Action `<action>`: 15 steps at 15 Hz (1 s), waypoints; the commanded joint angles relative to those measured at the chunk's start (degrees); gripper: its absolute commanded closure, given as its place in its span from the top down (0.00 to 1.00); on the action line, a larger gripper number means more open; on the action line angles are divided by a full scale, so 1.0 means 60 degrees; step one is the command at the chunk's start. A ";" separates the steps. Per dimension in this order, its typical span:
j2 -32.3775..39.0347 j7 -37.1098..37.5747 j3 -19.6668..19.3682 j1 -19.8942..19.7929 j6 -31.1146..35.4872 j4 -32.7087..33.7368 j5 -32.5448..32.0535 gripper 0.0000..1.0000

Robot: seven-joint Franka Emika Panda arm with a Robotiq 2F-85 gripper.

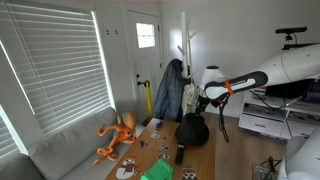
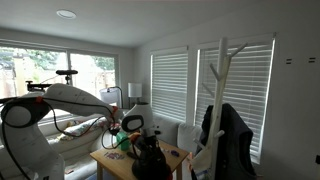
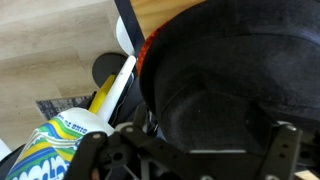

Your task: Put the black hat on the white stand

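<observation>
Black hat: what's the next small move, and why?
Probably close the gripper on the black hat. In the wrist view the fingers stand wide apart with the crown between them, so it looks ungrasped. In an exterior view the hat seems to rest on the table, well below the white stand pegs.

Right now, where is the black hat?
In an exterior view the black hat is at the table's far end, below and right of the jacket hanging on the white stand.
</observation>
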 commanded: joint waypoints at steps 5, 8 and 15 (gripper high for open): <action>0.0024 -0.0025 0.0048 -0.0043 -0.0020 0.0018 0.0024 1.00; 0.0025 -0.0025 0.0048 -0.0043 -0.0019 0.0019 0.0024 1.00; 0.0488 -0.0280 -0.0222 0.0008 -0.0055 0.0213 0.0486 1.00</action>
